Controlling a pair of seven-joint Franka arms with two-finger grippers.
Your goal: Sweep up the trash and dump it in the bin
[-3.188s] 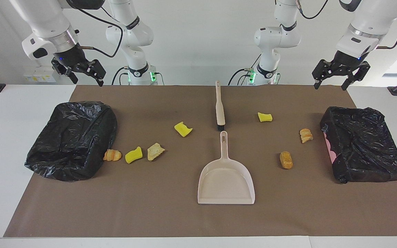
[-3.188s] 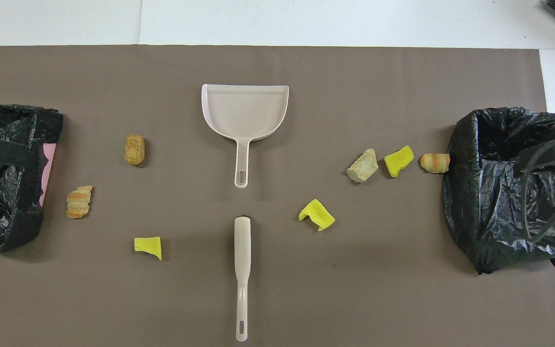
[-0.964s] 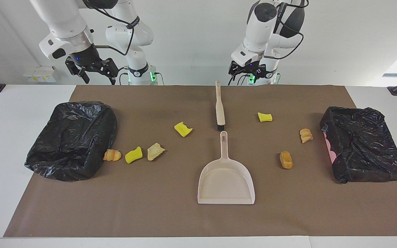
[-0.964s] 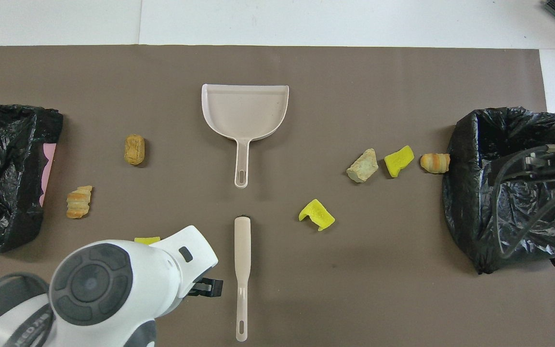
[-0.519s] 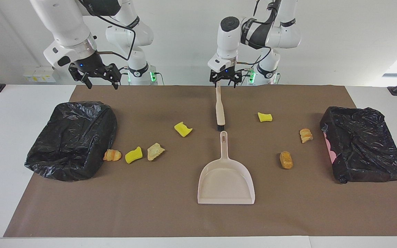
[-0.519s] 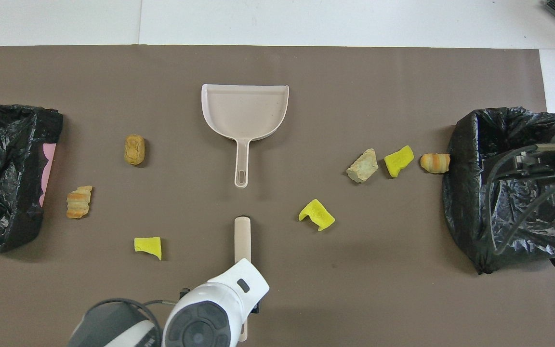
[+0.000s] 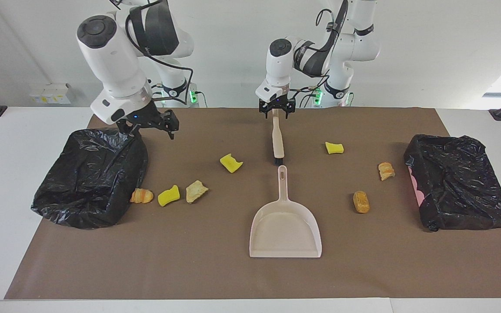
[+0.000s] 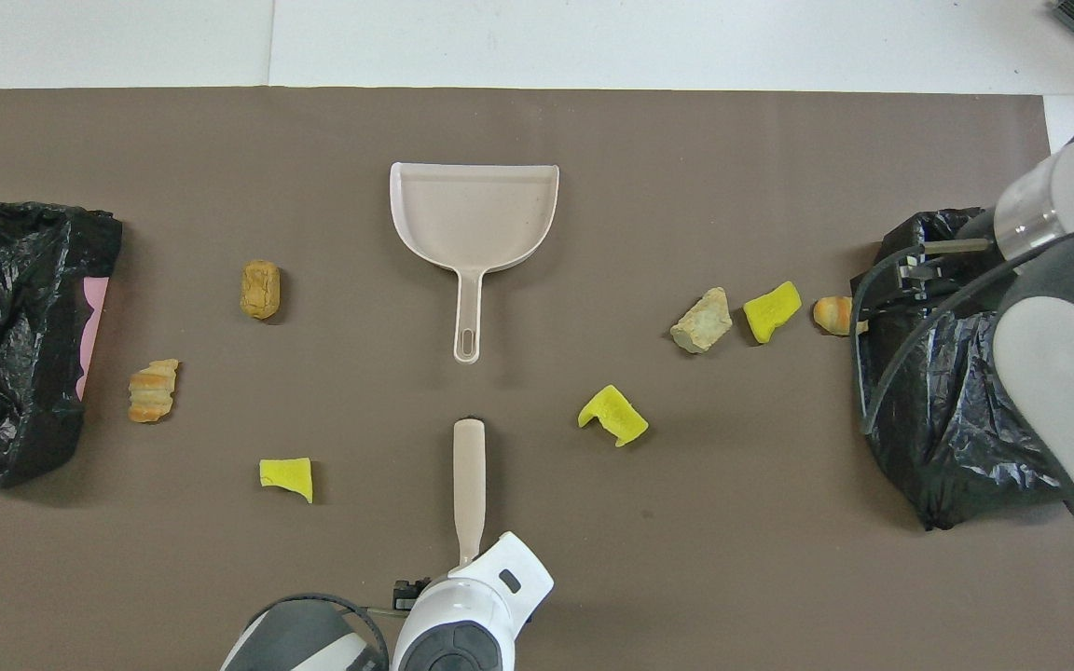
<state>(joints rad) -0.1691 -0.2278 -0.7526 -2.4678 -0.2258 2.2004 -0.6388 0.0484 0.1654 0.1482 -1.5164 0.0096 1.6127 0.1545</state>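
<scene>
Several trash pieces lie on the brown mat: yellow sponge chunks (image 7: 231, 163) (image 7: 334, 148) (image 7: 168, 195) and golden-brown bread bits (image 7: 196, 191) (image 7: 141, 196) (image 7: 386, 170) (image 7: 361, 201). The beige brush (image 7: 278, 139) (image 8: 469, 485) lies mid-table, its bristles toward the beige dustpan (image 7: 285, 226) (image 8: 474, 210). My left gripper (image 7: 277, 112) is open, low over the brush's handle end, with a finger on either side of it. In the overhead view its own wrist hides it. My right gripper (image 7: 148, 130) hangs open over the edge of the black-bagged bin (image 7: 89, 178).
A second black-bagged bin (image 7: 459, 187) (image 8: 6, 345) with a pink patch stands at the left arm's end of the table. The brown mat (image 7: 189, 269) covers most of the white table. The right arm's cables hang over the bin (image 8: 947, 419) beneath it.
My left gripper has swung in over the brush's handle end and come down around it. My right arm has dropped and moved toward mid-table, over the bin's edge.
</scene>
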